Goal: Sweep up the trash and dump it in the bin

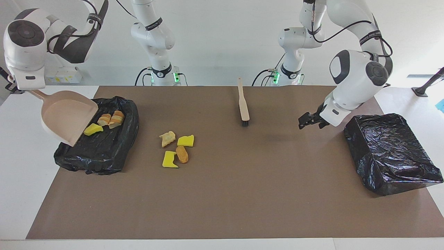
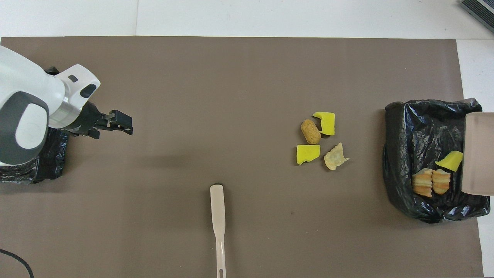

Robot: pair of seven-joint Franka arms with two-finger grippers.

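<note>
My right gripper (image 1: 21,91), mostly hidden under its wrist, is shut on the handle of the beige dustpan (image 1: 66,116), which tilts steeply over the black-bagged bin (image 1: 100,149) at the right arm's end. Its scoop is bare. In the bin lie a yellow wedge (image 1: 93,129) and two bread chunks (image 1: 111,119) of the trash. More trash sits on the mat beside the bin: two yellow wedges (image 2: 325,122) (image 2: 307,153) and two tan chunks (image 2: 310,131) (image 2: 335,156). My left gripper (image 1: 308,120) hangs open and empty over the mat, clear of the brush (image 1: 243,104).
A second black-bagged bin (image 1: 392,152) stands at the left arm's end of the table, close to the left gripper. The brush (image 2: 218,220) lies flat on the brown mat (image 1: 242,194) near the robots, bristles pointing away from them.
</note>
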